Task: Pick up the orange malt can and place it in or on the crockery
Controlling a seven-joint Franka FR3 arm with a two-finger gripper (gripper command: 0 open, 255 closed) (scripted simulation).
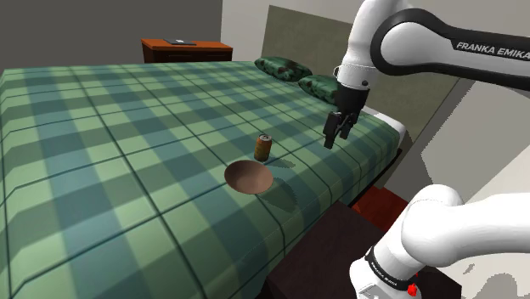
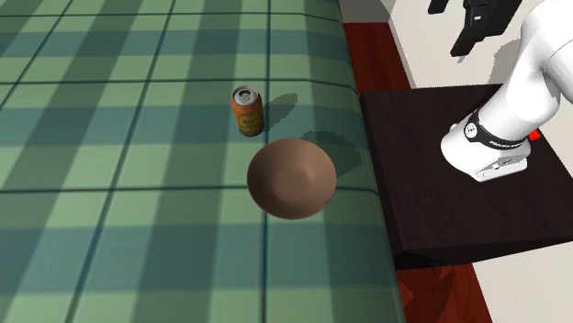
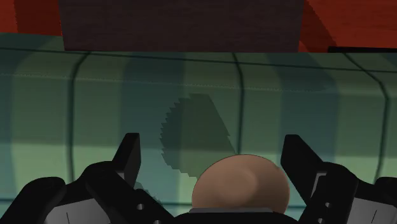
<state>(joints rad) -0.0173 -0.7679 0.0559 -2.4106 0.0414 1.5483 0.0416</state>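
Note:
An orange can stands upright on the green plaid bed, just behind a brown bowl near the bed's edge. In the second exterior view the can is up and to the left of the bowl, a small gap between them. My gripper hangs open in the air to the shoulder view's right of the can, well above the bedspread. In the wrist view the gripper holds nothing, and the bowl shows low between its fingers.
Two dark green pillows lie at the head of the bed, with a wooden nightstand beyond. The dark stand sits beside the bed on a red floor. The shadows of the can and the bowl fall on the bedspread.

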